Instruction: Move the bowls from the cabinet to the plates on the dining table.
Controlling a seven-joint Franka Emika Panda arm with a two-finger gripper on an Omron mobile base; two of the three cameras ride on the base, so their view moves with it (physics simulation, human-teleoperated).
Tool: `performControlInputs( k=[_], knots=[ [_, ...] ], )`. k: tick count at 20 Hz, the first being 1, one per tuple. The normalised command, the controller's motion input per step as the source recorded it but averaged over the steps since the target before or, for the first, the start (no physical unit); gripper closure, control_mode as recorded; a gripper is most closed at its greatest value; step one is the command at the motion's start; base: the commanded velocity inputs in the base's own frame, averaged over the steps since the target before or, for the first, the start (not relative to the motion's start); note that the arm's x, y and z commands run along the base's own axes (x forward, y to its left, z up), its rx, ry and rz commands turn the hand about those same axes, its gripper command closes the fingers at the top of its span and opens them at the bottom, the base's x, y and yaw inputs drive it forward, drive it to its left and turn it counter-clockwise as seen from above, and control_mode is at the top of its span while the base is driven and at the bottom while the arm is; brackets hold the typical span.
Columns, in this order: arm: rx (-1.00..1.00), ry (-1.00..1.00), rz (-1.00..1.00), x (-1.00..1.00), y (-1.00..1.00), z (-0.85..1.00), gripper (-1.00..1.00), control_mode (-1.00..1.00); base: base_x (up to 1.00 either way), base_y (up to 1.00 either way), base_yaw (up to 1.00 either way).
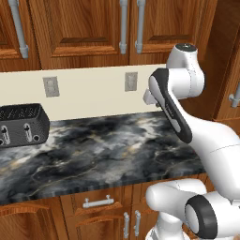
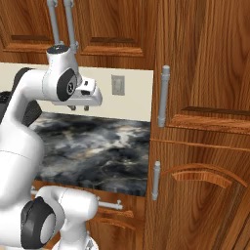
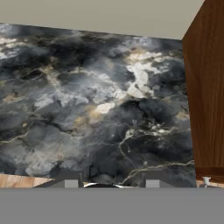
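The left base view takes in the black toaster (image 1: 21, 124) near the desk's (image 1: 108, 154) back left, against the cream wall, and two wall sockets (image 1: 50, 86). It also shows a drawer with a short horizontal handle (image 1: 98, 202) under the front edge. The right base view shows a tall reddish-brown unit (image 2: 205, 146) with long grey bar handles at the desk's right end, and one socket beside it. The hand view looks straight down on the marble top, with the cream wall along its upper edge and the tall unit's wooden side at its right.

The cabinet (image 1: 89, 28) hangs above the desk with its raised-panel doors closed in both base views, so the bowls cannot be seen.

The arm rises from the base, bends at a raised elbow and reaches out level over the right part of the desk. The hand points down, well above the marble. The fingers (image 2: 79, 108) show as two short tips set apart, partly open and holding nothing.
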Motion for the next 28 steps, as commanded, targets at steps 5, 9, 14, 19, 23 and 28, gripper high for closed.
performControlInputs(
  k=[5, 9, 14, 19, 23, 28],
  knots=[
    [0.0, -0.02, 0.0, -0.06, 0.0, 0.03, -1.0, -1.0, 0.0, 0.0, 0.0],
    [0.0, -0.07, 0.0, -0.23, 0.0, 0.06, -1.0, -1.0, 0.0, 0.0, 0.0],
    [0.0, -0.1, 0.0, -0.29, 0.0, 0.15, -1.0, -1.0, 0.0, 0.0, 0.0],
    [0.0, -0.11, 0.0, -0.18, 0.0, 0.32, -1.0, -1.0, 0.0, 0.0, 0.0],
    [0.0, -0.11, 0.0, -0.09, 0.02, 0.44, -1.0, -1.0, 0.0, 0.0, 0.0],
    [0.0, -0.11, 0.0, -0.11, 0.02, 0.49, -1.0, -1.0, 0.0, 0.0, 0.0]
  ],
)
